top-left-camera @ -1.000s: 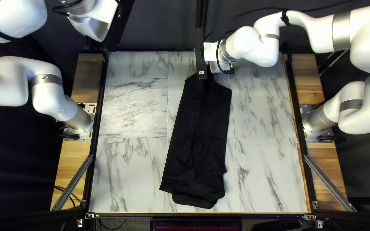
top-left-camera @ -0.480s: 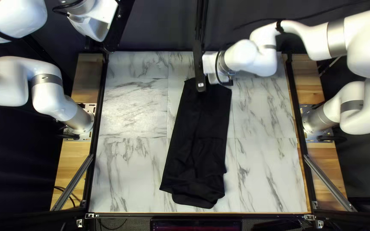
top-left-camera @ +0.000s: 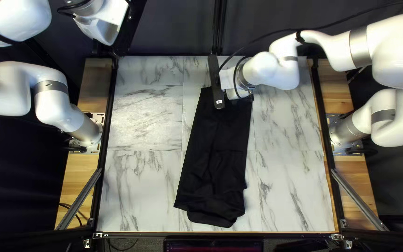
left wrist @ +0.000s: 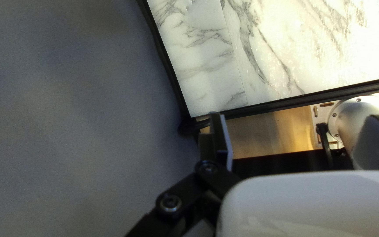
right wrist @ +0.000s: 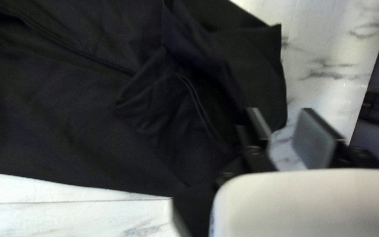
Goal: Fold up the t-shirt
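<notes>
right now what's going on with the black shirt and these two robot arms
The robot seems to be partway through folding the black t-shirt, which lies in a long, narrow strip with its near end uneven. My right gripper is over the shirt's far end, fingers open, not gripping it. My left gripper is also open, well away from the shirt.

Slanted view down on the tabletop [top-left-camera: 285,186], left wrist view over its far corner [left wrist: 193,115], closer right wrist view sharing the black shirt [top-left-camera: 213,135]

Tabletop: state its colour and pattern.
The tabletop is white with grey, marble-like veins; it shows best in the top left view.
</notes>
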Robot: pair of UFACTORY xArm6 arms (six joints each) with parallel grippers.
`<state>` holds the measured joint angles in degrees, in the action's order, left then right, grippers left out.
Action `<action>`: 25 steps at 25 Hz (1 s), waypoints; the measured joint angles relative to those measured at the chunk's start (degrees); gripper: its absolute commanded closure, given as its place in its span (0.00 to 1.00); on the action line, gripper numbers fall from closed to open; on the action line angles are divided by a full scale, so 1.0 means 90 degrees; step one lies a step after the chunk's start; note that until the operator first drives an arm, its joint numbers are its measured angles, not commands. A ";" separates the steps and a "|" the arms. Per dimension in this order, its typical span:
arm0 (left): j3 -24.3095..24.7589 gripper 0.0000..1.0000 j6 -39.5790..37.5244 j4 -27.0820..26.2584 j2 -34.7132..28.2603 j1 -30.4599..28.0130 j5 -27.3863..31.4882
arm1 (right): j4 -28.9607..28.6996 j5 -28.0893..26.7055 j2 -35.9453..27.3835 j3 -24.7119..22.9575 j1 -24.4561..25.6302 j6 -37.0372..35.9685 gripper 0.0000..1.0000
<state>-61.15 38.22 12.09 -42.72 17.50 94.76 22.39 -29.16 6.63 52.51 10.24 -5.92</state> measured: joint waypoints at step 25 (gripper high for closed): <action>0.0000 0.00 0.0000 0.0000 0.0000 0.0000 0.0000 | -0.0198 0.0371 0.0542 -0.0400 0.0087 -0.0342 0.77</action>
<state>-61.15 38.22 12.09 -42.72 17.50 94.76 20.61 -25.82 11.51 48.91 11.03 -8.99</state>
